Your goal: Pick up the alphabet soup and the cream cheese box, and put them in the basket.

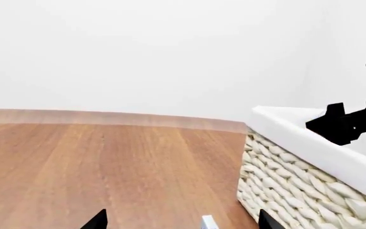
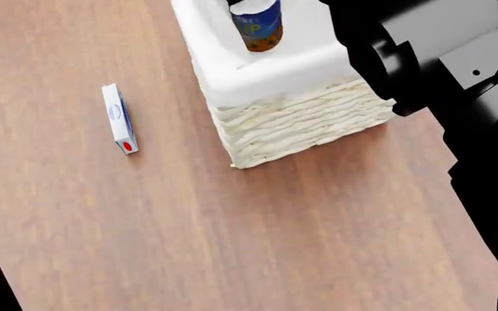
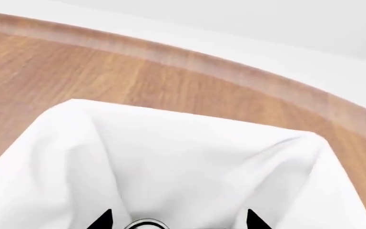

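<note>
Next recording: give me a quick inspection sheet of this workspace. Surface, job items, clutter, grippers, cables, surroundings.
Surface: wooden table, bare brown planks.
Alphabet soup: upright over the basket opening, top cut off by the head view's edge; its silvery rim shows between the right gripper's fingertips in the right wrist view.
Cream cheese box: on the table on the left of the basket, apart from it.
Basket: white liner folded over its rim.
Clutter: nothing seen.
Left gripper: only fingertips visible, spread, low beside the basket.
Right gripper: above the basket's liner, grip unclear.
Cables: nothing seen.
Surroundings: plain white walls.
</note>
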